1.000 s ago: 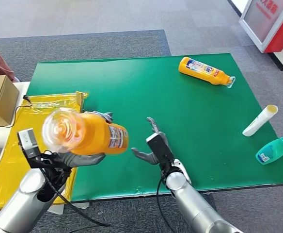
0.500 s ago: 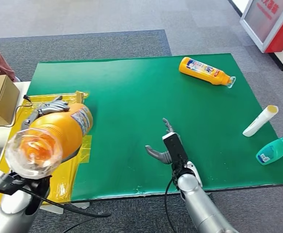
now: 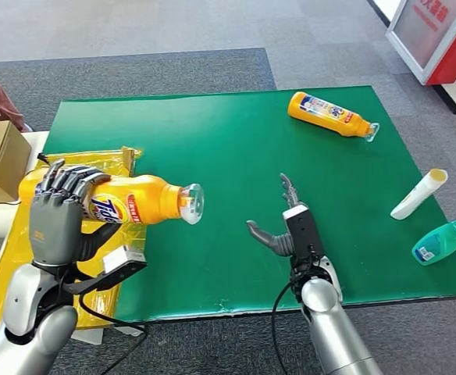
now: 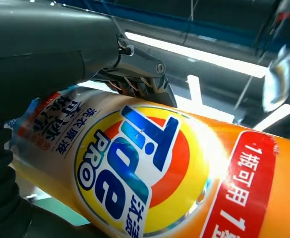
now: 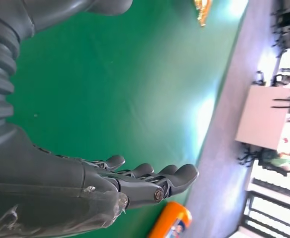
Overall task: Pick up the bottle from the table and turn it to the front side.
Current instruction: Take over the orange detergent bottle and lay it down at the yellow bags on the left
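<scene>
Left hand point(image 3: 58, 215) grips orange Tide bottle point(image 3: 128, 201) by its base end, held sideways above the table's point(image 3: 226, 156) left edge, clear cap pointing right, label facing up toward the head view. Right hand point(image 3: 284, 234) holds nothing, fingers spread, hovering over green table near the front edge. Second orange bottle point(image 3: 329, 114) lies at far right; white tube point(image 3: 418, 194) and teal bottle point(image 3: 443, 241) lie near the right edge.

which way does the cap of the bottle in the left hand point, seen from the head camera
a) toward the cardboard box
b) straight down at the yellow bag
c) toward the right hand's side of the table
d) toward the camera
c: the left hand holds the orange bottle lying sideways, its clear cap aimed across the green mat toward the right hand.
</scene>
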{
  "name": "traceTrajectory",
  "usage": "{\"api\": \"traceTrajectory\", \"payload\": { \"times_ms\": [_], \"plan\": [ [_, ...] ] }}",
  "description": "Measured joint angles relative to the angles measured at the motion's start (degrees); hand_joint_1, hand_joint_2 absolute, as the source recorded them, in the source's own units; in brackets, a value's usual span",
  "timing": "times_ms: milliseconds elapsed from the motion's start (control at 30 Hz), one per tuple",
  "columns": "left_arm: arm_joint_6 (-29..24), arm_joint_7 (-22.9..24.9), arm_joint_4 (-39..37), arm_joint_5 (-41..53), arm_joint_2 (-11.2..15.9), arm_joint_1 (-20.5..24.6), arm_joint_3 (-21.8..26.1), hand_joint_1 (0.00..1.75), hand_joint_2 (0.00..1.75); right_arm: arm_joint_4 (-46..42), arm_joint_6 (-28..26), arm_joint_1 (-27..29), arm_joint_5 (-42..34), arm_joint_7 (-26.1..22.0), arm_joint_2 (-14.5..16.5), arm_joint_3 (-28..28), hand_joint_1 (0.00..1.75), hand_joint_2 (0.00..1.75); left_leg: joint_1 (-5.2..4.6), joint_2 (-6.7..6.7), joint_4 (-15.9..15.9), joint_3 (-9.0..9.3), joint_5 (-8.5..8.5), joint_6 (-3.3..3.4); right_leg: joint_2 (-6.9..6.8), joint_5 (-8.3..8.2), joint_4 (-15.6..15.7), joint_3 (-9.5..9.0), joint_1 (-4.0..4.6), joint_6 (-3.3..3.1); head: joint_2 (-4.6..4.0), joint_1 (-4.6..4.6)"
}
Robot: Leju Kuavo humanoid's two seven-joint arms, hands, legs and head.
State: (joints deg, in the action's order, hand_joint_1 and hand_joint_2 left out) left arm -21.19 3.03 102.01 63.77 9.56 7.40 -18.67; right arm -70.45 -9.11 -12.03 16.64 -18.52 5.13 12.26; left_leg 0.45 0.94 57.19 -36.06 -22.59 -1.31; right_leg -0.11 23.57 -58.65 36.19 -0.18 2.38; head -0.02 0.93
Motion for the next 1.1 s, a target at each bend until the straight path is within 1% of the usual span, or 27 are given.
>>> {"api": "traceTrajectory", "payload": {
  "times_ms": [133, 300, 467, 600, 800, 1100],
  "plan": [
    [3.91, 3.82, -3.32, 4.50, 0.30, -0.12, 0.31, 1.75, 1.75, -7.04, 1.84, 0.93, 0.15, 0.57, -0.02, -0.13, 0.00, 1.75, 0.00, 0.00, 0.00, -0.01, 0.00, 0.00, 0.00, 0.00, 0.00, 0.01, 0.00, 0.00, 0.00, -0.01],
    [5.97, 4.92, -5.96, 5.24, 0.45, -0.16, 0.33, 1.75, 1.75, -12.65, 2.49, 1.21, 0.84, 1.07, -0.16, -0.13, 0.00, 1.75, 0.00, 0.00, 0.00, -0.01, -0.01, 0.01, 0.00, 0.01, 0.00, 0.00, 0.00, 0.01, 0.00, 0.01],
    [10.58, 6.49, -8.77, 5.90, 0.52, -0.20, 0.36, 1.75, 1.75, -16.31, 2.61, 1.27, 2.20, 0.92, -0.42, -0.13, 0.00, 1.75, -0.01, 0.00, 0.00, -0.01, -0.01, 0.01, 0.00, 0.00, 0.00, 0.00, -0.01, 0.01, 0.00, 0.01],
    [13.26, 6.94, -12.51, 4.94, 0.65, -0.35, 0.51, 1.75, 1.75, -18.06, 2.69, 1.27, 2.76, 1.31, -0.52, -0.13, 0.00, 1.75, 0.00, 0.00, 0.00, 0.00, -0.01, 0.00, 0.00, 0.00, 0.00, 0.00, 0.00, 0.00, 0.00, -0.01],
    [14.99, 7.24, -17.27, 3.01, 0.91, -1.06, 1.28, 1.75, 1.75, -19.28, 2.63, 1.29, 2.49, 1.73, -0.87, -0.32, 0.00, 1.75, 0.00, 0.00, 0.00, -0.01, -0.01, 0.00, 0.00, 0.01, 0.00, 0.01, 0.00, 0.01, 0.00, -0.01],
    [16.70, 7.73, -20.00, 2.68, 0.91, -1.26, 1.76, 1.75, 1.75, -20.54, 2.62, 1.18, 2.25, 2.50, -0.93, -0.45, 0.00, 1.75, 0.00, 0.00, 0.00, -0.01, -0.01, 0.00, 0.00, 0.01, 0.00, -0.01, 0.00, 0.01, 0.00, 0.00]
  ]
}}
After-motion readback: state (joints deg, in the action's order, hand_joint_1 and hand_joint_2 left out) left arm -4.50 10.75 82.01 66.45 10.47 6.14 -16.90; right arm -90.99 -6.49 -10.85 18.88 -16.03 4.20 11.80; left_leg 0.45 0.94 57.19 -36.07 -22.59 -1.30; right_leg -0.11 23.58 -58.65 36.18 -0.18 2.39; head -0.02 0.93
